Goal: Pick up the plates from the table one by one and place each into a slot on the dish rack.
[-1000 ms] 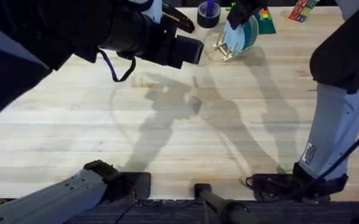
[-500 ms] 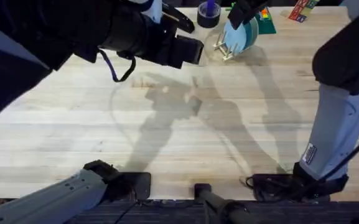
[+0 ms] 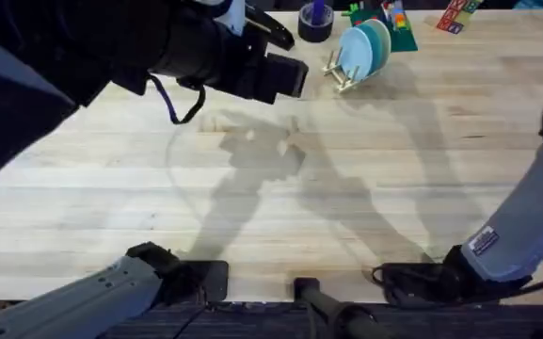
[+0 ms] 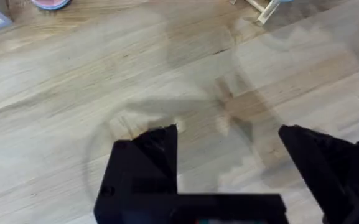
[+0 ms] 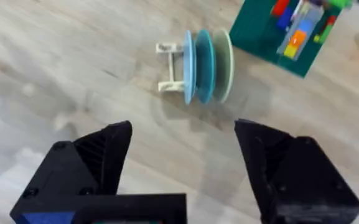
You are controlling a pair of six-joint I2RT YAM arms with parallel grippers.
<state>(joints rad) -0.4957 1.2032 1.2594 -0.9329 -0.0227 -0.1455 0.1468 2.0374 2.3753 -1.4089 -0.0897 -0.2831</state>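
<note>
Three plates [image 5: 207, 65], pale blue, teal and pale green, stand upright side by side in the slots of the small wooden dish rack [image 5: 168, 65]. In the overhead view the plates [image 3: 363, 47] and the rack [image 3: 339, 73] sit at the table's far middle. My right gripper [image 5: 185, 158] hangs open above and well back from them, holding nothing. My left gripper [image 4: 229, 155] is open over bare table [image 4: 73, 74], with a corner of the rack [image 4: 261, 7] farther off. The left arm [image 3: 205, 47] looms dark at the upper left.
A dark tape roll [image 3: 315, 21] lies just left of the rack. A green board with coloured bricks [image 5: 285, 31] sits right behind the plates. The right arm's lower link [image 3: 525, 217] stands at the lower right, and cables lie by its base [image 3: 412, 278].
My right gripper, which was at the plates in the rack, has let go and pulled away from them. The right arm has swung toward the right edge. The left arm has not moved.
</note>
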